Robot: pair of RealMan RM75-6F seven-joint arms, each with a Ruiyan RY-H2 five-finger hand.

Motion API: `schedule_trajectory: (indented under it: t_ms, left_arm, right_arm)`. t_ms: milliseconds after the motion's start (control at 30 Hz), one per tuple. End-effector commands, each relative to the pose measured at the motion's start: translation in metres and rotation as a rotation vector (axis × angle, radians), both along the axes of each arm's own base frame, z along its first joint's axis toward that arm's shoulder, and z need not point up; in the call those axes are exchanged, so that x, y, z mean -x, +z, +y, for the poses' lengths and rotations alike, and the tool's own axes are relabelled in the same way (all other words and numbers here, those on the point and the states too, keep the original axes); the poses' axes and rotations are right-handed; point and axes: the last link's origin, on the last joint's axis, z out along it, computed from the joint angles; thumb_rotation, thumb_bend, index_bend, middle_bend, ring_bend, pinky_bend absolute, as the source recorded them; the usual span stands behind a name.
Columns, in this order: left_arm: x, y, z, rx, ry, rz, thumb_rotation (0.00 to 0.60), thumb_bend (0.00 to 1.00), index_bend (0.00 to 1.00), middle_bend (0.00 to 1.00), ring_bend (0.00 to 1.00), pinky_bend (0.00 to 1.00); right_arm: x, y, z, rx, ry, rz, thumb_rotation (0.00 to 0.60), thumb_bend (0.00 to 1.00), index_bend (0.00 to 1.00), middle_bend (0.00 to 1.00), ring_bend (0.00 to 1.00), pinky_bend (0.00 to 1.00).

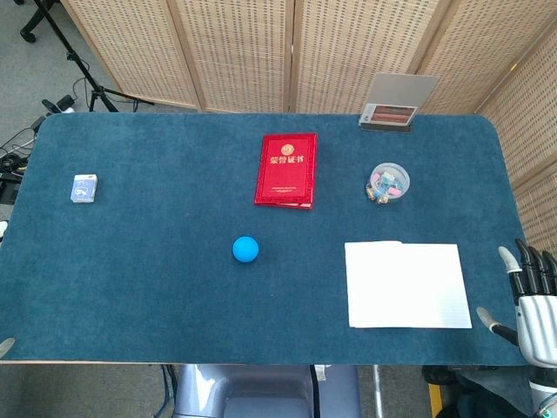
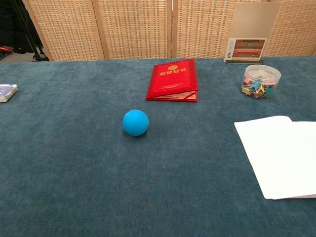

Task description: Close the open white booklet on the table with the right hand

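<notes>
The white booklet [image 1: 406,285] lies flat on the blue table at the front right; in the chest view the booklet [image 2: 281,157] runs off the right edge, with a page slightly raised at its far left corner. My right hand [image 1: 531,300] hovers at the table's right front corner, just right of the booklet, fingers spread and holding nothing. It does not touch the booklet. The chest view does not show the right hand. Only fingertips of my left hand appear, at the left edge of the head view.
A red certificate folder [image 1: 285,170] lies at the centre back. A blue ball [image 1: 245,249] sits in front of it. A clear tub of coloured clips [image 1: 387,182] stands behind the booklet. A small blue card box [image 1: 83,188] is far left, and a standing card [image 1: 396,104] is at the back edge.
</notes>
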Motion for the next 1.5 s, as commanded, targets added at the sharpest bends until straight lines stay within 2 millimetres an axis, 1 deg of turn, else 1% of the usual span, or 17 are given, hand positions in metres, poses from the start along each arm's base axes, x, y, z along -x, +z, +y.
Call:
schedule_trajectory:
  t_ms: [33,267,433,533,600,667,800,933,1100,1267,1433,1500]
  left_arm:
    - [0.000,0.000,-0.001,0.000,-0.001,0.000,0.600,0.00,0.00,0.00,0.00,0.00]
    - [0.000,0.001,-0.001,-0.003,0.000,-0.003,0.600,0.00,0.00,0.00,0.00,0.00]
    - [0.001,0.001,0.001,-0.001,0.002,-0.002,0.600,0.00,0.00,0.00,0.00,0.00]
    - [0.000,0.000,0.001,0.000,0.003,-0.001,0.600,0.00,0.00,0.00,0.00,0.00]
    - [0.000,0.000,0.001,0.002,0.002,-0.001,0.600,0.00,0.00,0.00,0.00,0.00]
    - [0.000,0.000,0.002,0.001,0.003,-0.002,0.600,0.00,0.00,0.00,0.00,0.00]
    - [-0.001,0.000,0.001,0.002,0.003,-0.003,0.600,0.00,0.00,0.00,0.00,0.00]
    - [-0.002,-0.003,0.001,0.007,0.001,0.006,0.600,0.00,0.00,0.00,0.00,0.00]
    - [-0.002,-0.004,0.002,0.010,0.006,0.010,0.600,0.00,0.00,0.00,0.00,0.00]
    - [-0.001,-0.003,0.003,0.005,0.010,0.005,0.600,0.00,0.00,0.00,0.00,0.00]
    - [0.000,0.000,0.002,-0.001,0.009,-0.003,0.600,0.00,0.00,0.00,0.00,0.00]
    - [0.000,0.000,0.002,-0.001,0.009,-0.004,0.600,0.00,0.00,0.00,0.00,0.00]
  right_arm:
    - [0.000,0.000,0.000,-0.005,-0.006,-0.002,0.600,0.00,0.00,0.00,0.00,0.00]
    - [0.001,-0.002,0.001,-0.028,-0.015,0.019,0.600,0.00,0.00,0.00,0.00,0.00]
    - [0.002,-0.012,0.002,-0.161,-0.020,0.108,0.600,0.00,0.00,0.00,0.00,0.00]
    - [0.000,-0.024,0.001,-0.253,-0.009,0.132,0.600,0.00,0.00,0.00,0.00,0.00]
    - [-0.005,-0.036,-0.001,-0.339,0.021,0.120,0.600,0.00,0.00,0.00,0.00,0.00]
    - [-0.007,-0.044,-0.003,-0.380,0.046,0.125,0.600,0.00,0.00,0.00,0.00,0.00]
    - [-0.005,-0.059,-0.011,-0.370,0.099,0.183,0.600,0.00,0.00,0.00,0.00,0.00]
    - [0.001,-0.081,-0.016,-0.381,0.134,0.254,0.600,0.00,0.00,0.00,0.00,0.00]
    - [0.003,-0.109,-0.016,-0.416,0.174,0.332,0.600,0.00,0.00,0.00,0.00,0.00]
    - [0.001,-0.137,-0.011,-0.433,0.228,0.394,0.600,0.00,0.00,0.00,0.00,0.00]
    - [0.002,-0.150,-0.011,-0.446,0.242,0.433,0.600,0.00,0.00,0.00,0.00,0.00]
    - [0.002,-0.154,-0.011,-0.448,0.243,0.439,0.600,0.02,0.00,0.00,0.00,0.00]
